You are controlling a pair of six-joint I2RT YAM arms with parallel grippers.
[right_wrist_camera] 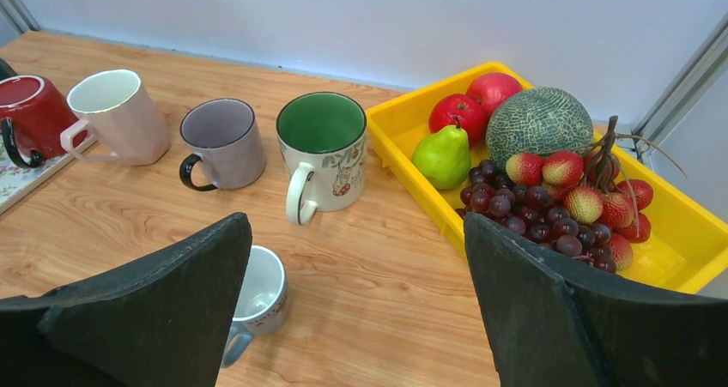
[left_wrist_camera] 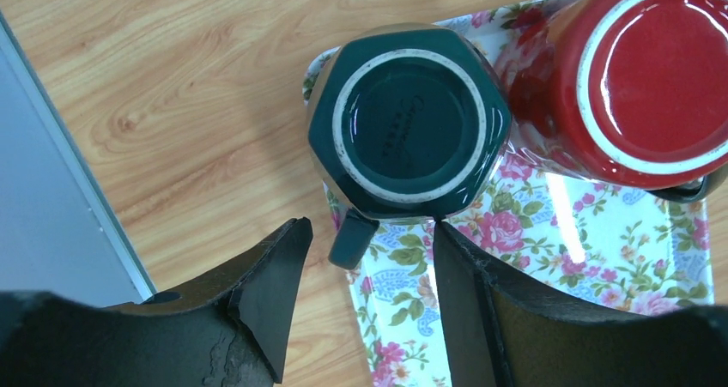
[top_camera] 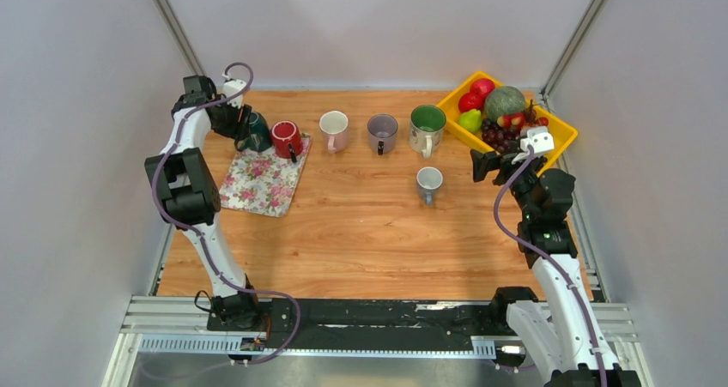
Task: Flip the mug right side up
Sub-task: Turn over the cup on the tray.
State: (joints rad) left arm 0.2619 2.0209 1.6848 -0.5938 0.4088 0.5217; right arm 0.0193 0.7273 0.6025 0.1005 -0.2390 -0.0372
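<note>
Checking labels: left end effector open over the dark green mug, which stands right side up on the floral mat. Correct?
No. The dark green mug is upside down; the left wrist view shows its ringed base facing up. Otherwise right: left end effector open over it, on the floral mat.

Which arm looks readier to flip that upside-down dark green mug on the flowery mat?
The left arm. Its open jaws hang directly over the dark green mug, bottom up on the floral mat. The right arm sits far off by the yellow fruit tray.
</note>
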